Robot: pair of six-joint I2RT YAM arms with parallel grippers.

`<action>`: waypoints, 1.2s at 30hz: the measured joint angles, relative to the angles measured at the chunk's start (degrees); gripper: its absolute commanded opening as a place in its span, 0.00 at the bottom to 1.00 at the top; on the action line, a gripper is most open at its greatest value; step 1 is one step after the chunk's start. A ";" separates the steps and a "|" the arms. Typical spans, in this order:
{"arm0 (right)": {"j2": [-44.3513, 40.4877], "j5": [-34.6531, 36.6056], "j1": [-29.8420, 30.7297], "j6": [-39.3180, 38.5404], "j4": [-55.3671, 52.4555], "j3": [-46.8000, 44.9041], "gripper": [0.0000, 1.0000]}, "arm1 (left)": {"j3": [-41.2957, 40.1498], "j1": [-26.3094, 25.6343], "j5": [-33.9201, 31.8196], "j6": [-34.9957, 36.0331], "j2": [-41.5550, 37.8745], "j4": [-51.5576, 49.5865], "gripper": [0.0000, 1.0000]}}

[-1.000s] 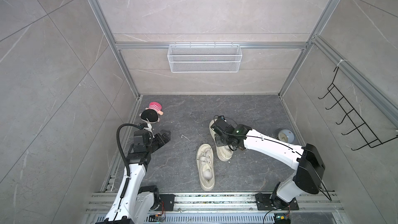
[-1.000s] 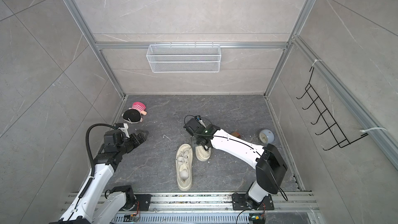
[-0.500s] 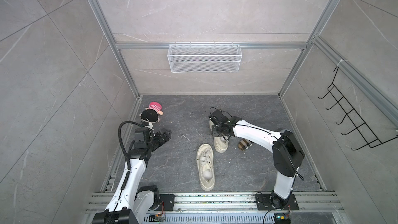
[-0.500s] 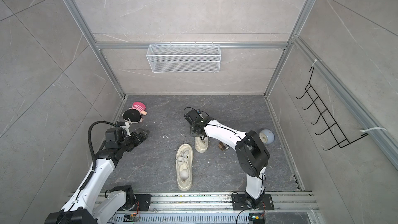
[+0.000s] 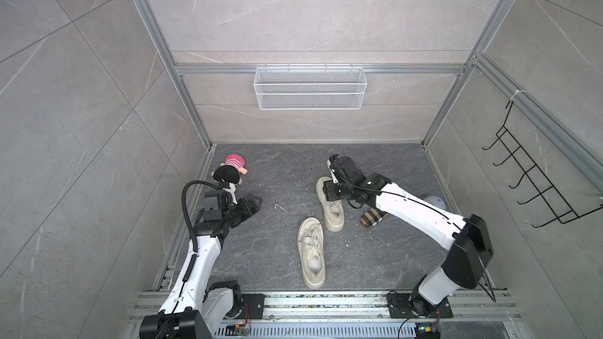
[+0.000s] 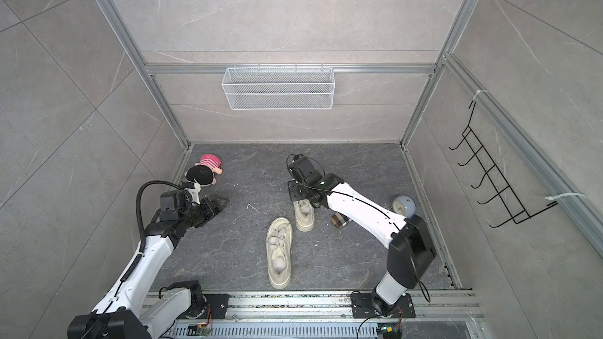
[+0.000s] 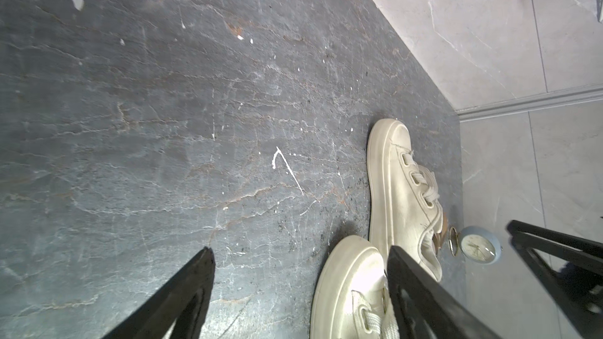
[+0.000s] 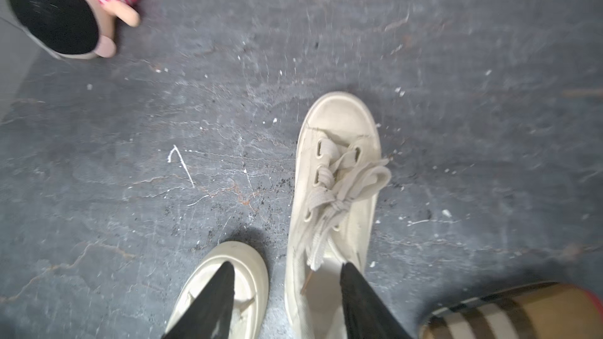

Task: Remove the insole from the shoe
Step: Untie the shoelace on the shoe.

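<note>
Right claw hangs over the heel opening of the far shoe, fingers apart with nothing between them. Left claw is also spread wide and empty, low over the bare tabletop, well apart from both shoes.

A plaid object lies on the tabletop just beside the far shoe's heel end, partly under the right arm. Tan with dark and white checks and a reddish edge in the right wrist view, it is thick and solid with a rounded end. My read is that this is a separate case-like object, not the insole, but I cannot confirm it. The shoe's inside shows only pale lining.

Handling guess: the plaid object is thick and holds its shape. It would slide instead of bending and won't break. Grip it across its sides.

Far shoe has a cream canvas upper, soft and creased, on a thick, smooth, stiff rubber sole. Its wide flat laces are loose and could snag a finger. The near shoe matches it, with its toe touching or just beside the far shoe's heel. A plush doll lies near the left claw.
</note>
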 measured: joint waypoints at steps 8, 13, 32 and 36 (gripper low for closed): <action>-2.12 -7.82 -10.64 -16.68 -3.43 -2.86 0.48 | 0.13 -3.43 4.57 -0.76 3.91 1.11 0.75; 2.58 -14.91 -13.75 -29.00 -4.63 -2.97 0.48 | 2.84 -10.71 4.48 -1.11 8.17 1.62 0.73; 23.98 -34.03 -23.30 -46.14 -6.23 10.54 0.42 | 13.40 -26.27 -2.12 -3.28 24.33 6.38 0.72; 27.52 -35.06 -23.30 -46.36 -7.39 13.33 0.43 | 14.05 -27.28 -3.39 -3.54 25.75 6.82 0.72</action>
